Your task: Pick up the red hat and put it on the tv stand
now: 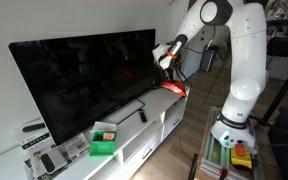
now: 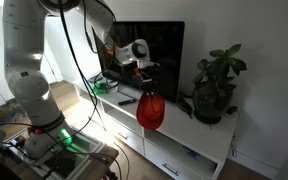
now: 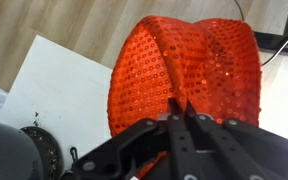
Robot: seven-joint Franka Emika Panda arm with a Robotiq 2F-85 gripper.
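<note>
Under the hand, red hat hanging, pinched

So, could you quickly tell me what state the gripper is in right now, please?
Gripper: closed, holding the red hat, which hangs from its fingers.

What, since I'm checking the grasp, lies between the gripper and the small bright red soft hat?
Nothing: in the wrist view the gripper is shut directly on the small bright red soft hat, with no gap.
</note>
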